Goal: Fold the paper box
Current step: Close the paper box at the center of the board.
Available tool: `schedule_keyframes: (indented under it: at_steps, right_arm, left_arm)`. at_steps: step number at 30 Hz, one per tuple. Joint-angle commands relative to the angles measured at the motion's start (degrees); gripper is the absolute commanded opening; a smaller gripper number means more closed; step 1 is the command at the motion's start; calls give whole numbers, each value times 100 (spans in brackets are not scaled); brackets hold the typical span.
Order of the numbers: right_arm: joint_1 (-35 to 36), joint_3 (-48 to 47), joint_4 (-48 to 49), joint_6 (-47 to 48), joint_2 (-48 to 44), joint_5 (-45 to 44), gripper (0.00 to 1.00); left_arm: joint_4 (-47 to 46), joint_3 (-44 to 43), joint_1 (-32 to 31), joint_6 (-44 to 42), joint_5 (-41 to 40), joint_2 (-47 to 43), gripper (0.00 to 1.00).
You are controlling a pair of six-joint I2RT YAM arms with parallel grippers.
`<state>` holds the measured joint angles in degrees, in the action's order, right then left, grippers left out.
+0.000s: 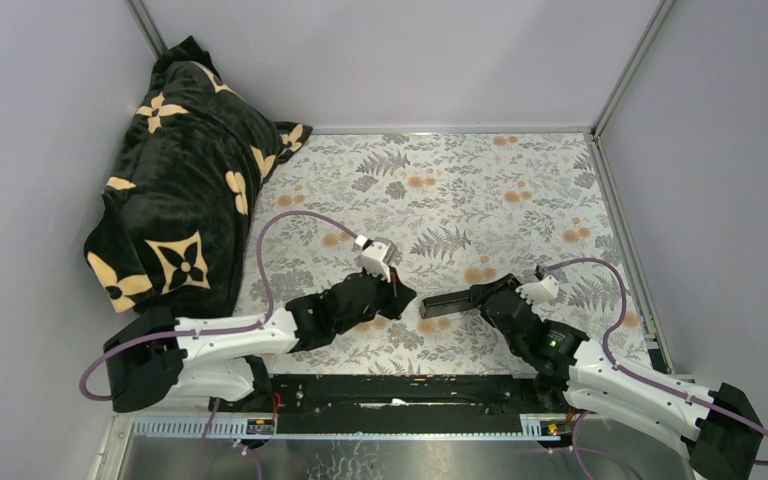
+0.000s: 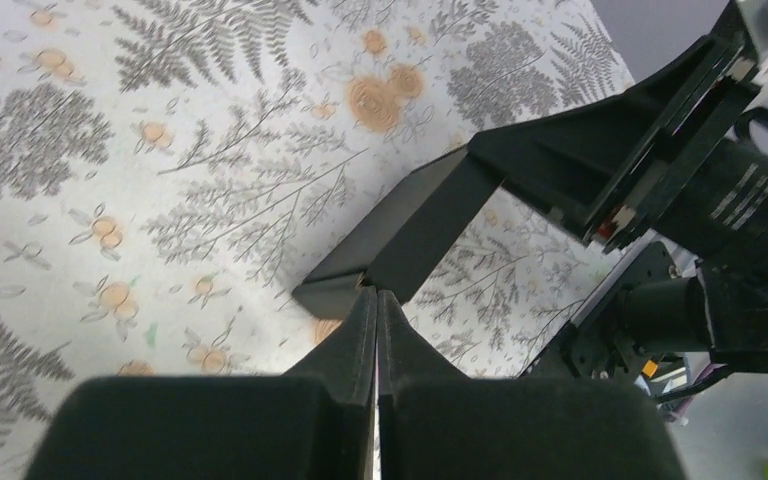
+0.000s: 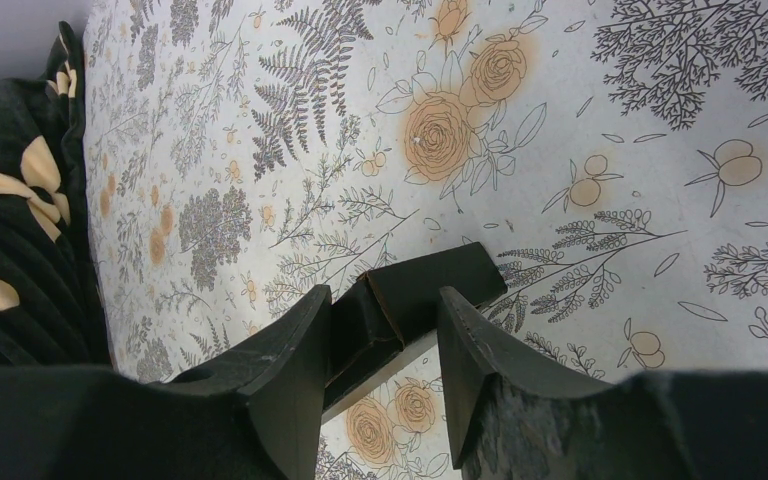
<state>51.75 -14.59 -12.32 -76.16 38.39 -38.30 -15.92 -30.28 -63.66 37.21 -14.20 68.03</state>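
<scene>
Right gripper [image 3: 385, 300] seemingly around paper box [image 3: 438, 282]

1. No word, brand, number or sign can be read in any of the 3 views.
2. Left wrist view: the black round housing [image 2: 750, 195] behind the right gripper [image 2: 525, 180] carries a few slanted lines of small white print, too blurred and too small to make out.
</scene>
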Motion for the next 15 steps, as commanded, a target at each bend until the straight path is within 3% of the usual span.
schedule_keyframes:
  at_steps: [1, 15]
  right_arm:
    - [33, 13, -462, 9, 84, 171, 47]
    - [37, 9, -562, 62, -55, 114, 48]
  left_arm:
    - [-438, -533, 45, -188, 175, 363, 0]
    - [-1342, -764, 73, -30, 981, 1172, 0]
